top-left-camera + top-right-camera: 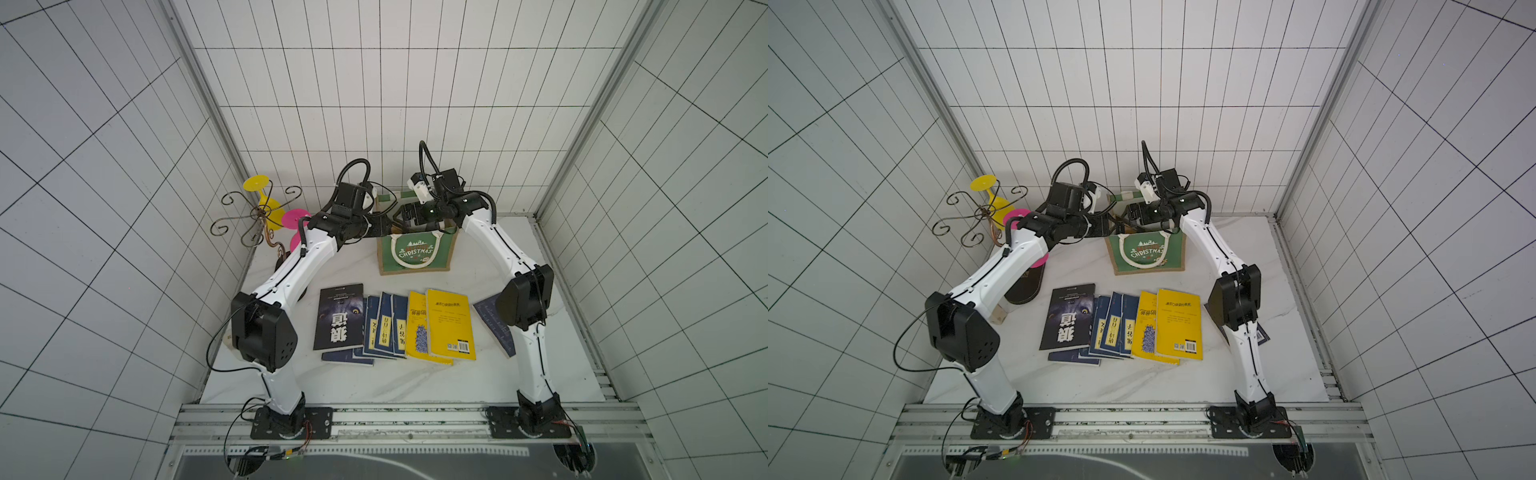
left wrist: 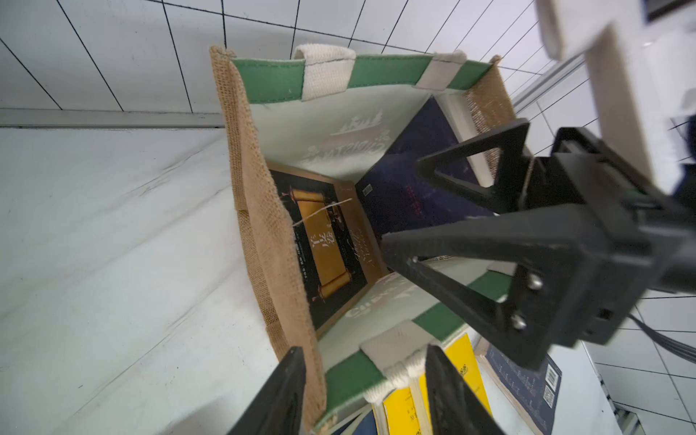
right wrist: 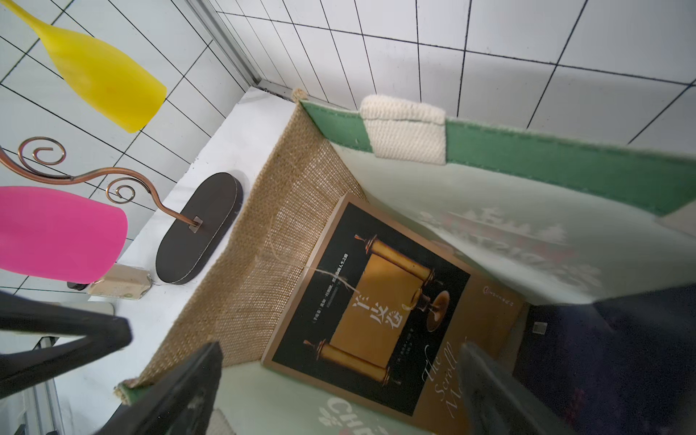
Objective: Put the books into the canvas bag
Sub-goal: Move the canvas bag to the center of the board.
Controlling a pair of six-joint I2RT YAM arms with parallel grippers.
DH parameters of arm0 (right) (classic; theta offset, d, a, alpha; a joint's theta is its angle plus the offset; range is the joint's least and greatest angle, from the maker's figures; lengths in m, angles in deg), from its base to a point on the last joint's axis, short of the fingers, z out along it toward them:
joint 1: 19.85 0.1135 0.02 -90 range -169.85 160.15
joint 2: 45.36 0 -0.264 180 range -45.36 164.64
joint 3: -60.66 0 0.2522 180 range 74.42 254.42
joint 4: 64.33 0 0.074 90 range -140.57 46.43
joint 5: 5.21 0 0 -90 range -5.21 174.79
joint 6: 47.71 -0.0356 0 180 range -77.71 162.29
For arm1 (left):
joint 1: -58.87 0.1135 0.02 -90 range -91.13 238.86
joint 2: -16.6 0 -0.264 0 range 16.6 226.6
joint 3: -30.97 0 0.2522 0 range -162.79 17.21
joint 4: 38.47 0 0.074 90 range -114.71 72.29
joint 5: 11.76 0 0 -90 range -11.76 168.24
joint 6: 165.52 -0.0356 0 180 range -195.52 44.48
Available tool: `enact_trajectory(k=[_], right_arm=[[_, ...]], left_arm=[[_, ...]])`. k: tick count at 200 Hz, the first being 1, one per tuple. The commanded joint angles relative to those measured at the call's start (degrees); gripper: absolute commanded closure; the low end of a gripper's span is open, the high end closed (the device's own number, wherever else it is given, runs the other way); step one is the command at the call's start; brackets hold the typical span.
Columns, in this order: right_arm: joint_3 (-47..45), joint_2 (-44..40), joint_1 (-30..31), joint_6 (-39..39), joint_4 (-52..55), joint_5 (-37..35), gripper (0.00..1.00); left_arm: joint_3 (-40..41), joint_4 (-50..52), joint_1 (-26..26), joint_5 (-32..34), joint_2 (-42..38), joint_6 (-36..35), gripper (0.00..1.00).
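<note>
While most of the thin paperback books [image 1: 395, 324] were spread in an overlapping row on the white marble-patterned tabletop [image 1: 374, 386], the small boxy tan jute bag with a green "CHRISTMAS" front panel [image 1: 415, 251] was seen upright behind them, near the back wall, with both arms bent over its mouth. Two books were already inside, as shown in the wrist views. A tan-and-black paperback with a golden scroll on its cover [image 3: 376, 301] was seen low in the bag next to one jute side wall, and a dark navy paperback [image 2: 410, 180] was leant beside it. The left gripper [image 2: 364, 350] was set astride the near rim at a corner, by the stitched base of a white rope handle [image 2: 399, 371]. Its jaws were parted, and no firm pinch on the cloth could be made out. The right gripper [image 2: 401, 205] was held over the opening with its jaws spread wide and nothing between them. The step was judged to be the steadying of the bag for the next book. It would best be done by pinching the doubled rim beside the handle, not the rope itself, with the wall kept upright so that the mouth is left wide. The right arm would need to be lifted clear of the handles before a book is fetched.
</note>
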Motion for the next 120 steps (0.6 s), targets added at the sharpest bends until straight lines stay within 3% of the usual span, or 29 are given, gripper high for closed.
enact_trajectory(k=[1, 45, 74, 98, 120], right_arm=[[5.50, 1.44, -0.19, 0.53, 0.53, 2.38, 0.02], [3.30, 0.78, -0.23, 0.27, 0.34, 1.95, 0.02], [0.28, -0.31, -0.19, -0.16, -0.77, 1.13, 0.02], [-0.88, -0.82, 0.03, -0.17, -0.78, 0.58, 0.02], [-5.21, -2.66, 0.66, -0.34, -1.82, -0.93, 0.02]], left_arm=[[-3.78, 2.29, 0.40, 3.76, 3.13, -0.31, 0.54], [-6.51, 3.56, 0.66, 7.48, 6.58, -1.07, 0.74], [-6.59, 3.89, 0.84, 7.00, 7.13, -1.71, 1.00], [-5.46, 6.25, 0.84, 6.71, 6.16, -2.00, 1.00], [2.79, 3.08, 0.75, 6.07, 2.18, -1.12, 1.00]])
